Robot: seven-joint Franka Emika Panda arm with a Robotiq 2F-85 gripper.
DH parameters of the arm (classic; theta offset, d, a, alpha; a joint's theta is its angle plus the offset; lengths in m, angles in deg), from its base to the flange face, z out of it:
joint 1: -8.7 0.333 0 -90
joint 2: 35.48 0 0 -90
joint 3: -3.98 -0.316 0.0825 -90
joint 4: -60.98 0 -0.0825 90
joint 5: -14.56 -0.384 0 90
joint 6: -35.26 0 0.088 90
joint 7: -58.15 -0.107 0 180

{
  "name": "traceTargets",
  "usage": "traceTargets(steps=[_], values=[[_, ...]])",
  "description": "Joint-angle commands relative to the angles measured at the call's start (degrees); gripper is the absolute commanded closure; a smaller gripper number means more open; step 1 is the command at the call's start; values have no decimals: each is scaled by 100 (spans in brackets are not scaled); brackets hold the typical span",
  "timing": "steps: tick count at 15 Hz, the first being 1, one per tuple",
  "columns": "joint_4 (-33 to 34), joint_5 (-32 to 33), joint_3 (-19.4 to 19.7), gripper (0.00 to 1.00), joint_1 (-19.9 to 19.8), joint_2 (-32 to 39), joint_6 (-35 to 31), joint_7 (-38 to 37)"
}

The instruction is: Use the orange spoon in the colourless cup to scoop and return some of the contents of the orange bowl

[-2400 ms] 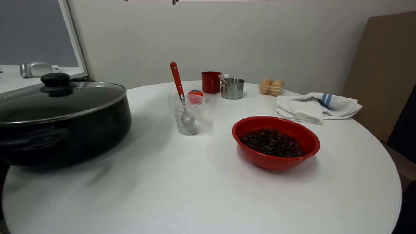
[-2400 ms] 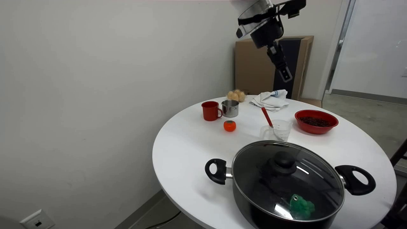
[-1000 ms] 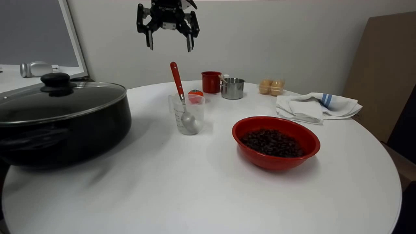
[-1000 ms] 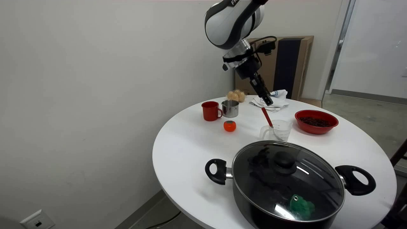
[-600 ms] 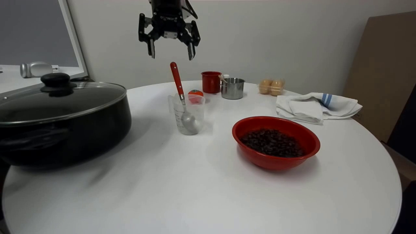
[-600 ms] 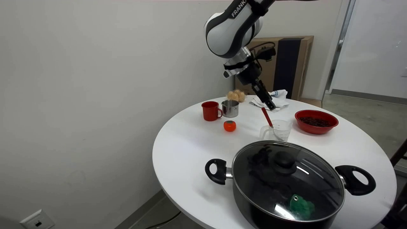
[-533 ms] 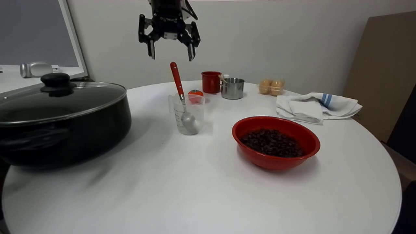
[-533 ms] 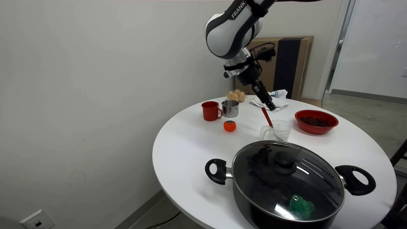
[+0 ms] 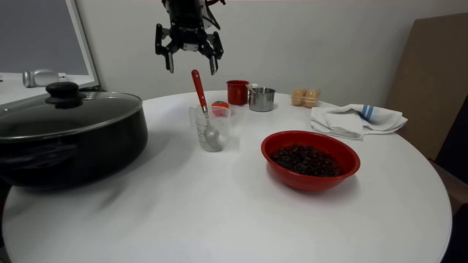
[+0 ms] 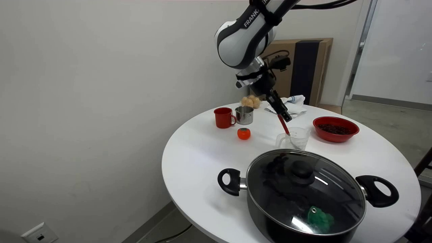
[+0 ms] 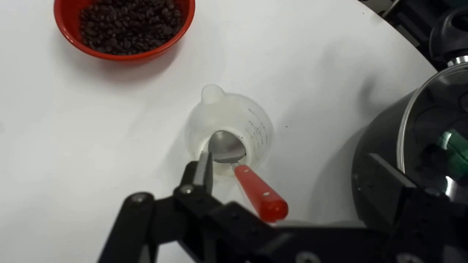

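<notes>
The orange spoon point(image 9: 199, 87) leans in the colourless cup point(image 9: 221, 126), its red-orange handle sticking up and its silver scoop end at the cup's bottom. My gripper point(image 9: 191, 72) is open and empty, its fingertips level with the handle's top end in that exterior view. In the wrist view the spoon handle point(image 11: 256, 190) lies between the spread fingers, nearer the left finger point(image 11: 204, 171). In an exterior view a finger point(image 10: 286, 116) overlaps the handle's tip; contact cannot be told. The orange bowl point(image 9: 307, 183) holds the dark contents point(image 9: 307, 160) and stands apart from the cup.
A large black lidded pot point(image 9: 73, 146) stands near the cup; its side point(image 11: 380, 146) shows behind the right finger in the wrist view. A red cup point(image 10: 223, 118), steel cup point(image 10: 244, 116), orange fruit point(image 10: 243, 133), eggs point(image 9: 305, 98) and white towel point(image 9: 340, 120) are on the table.
My gripper has come down from the top of the view to the height of the spoon handle's top, staying open. Spoon, cup and bowl have not moved.
</notes>
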State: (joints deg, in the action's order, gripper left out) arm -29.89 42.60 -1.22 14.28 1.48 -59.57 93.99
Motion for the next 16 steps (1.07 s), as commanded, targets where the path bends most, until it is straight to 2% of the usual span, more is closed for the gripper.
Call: traceTargets(steps=[1,6,7,9,16], values=[[6,159,0,0,43,56,-118,49],[47,91,-11,0,34,74,-225,53],[33,96,-11,25,34,57,-239,56],[6,105,-9,32,30,32,-277,57],[-47,85,-26,85,22,-49,-451,93]])
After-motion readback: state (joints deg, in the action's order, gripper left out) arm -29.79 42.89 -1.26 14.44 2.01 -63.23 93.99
